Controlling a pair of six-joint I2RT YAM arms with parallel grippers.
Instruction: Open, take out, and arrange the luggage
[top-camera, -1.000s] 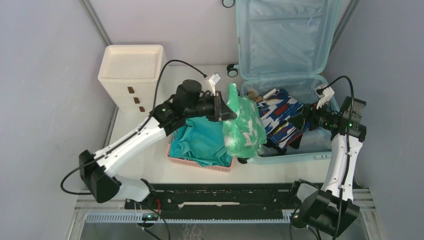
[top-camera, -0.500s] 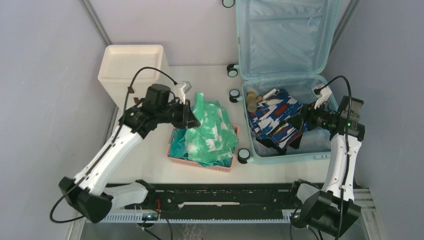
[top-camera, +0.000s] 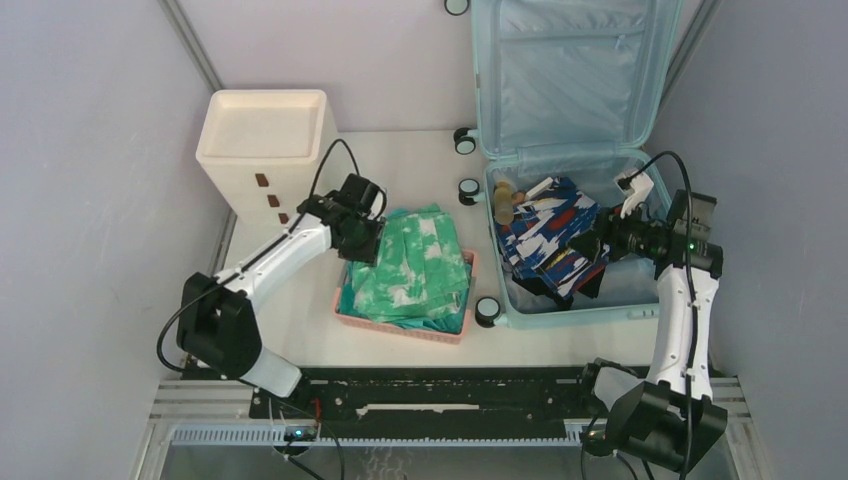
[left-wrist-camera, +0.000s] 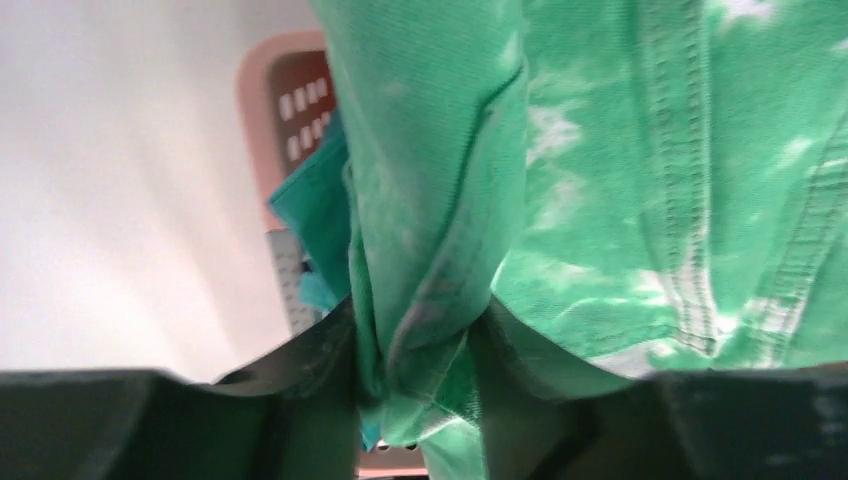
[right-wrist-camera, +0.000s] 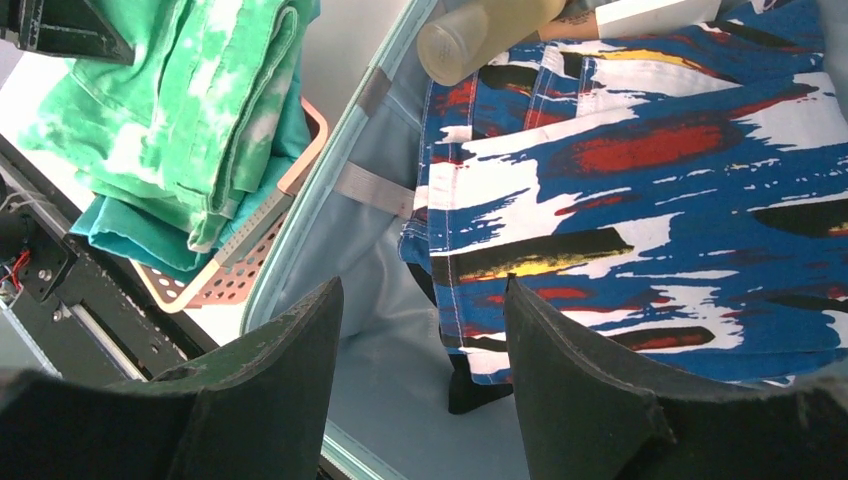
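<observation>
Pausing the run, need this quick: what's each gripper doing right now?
Left gripper: green tie-dye garment sits between its fingers; clamped or loose cannot be told.
Right gripper: open, holding nothing.

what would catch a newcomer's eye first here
The big pale aqua luggage lies open at the far right of the table, its lid propped upright, with a bold blue, white and red patterned garment inside. Left of it, a bright green tie-dye garment is heaped on a pink basket, a fold of it between the fingers of the left pincer.
</observation>
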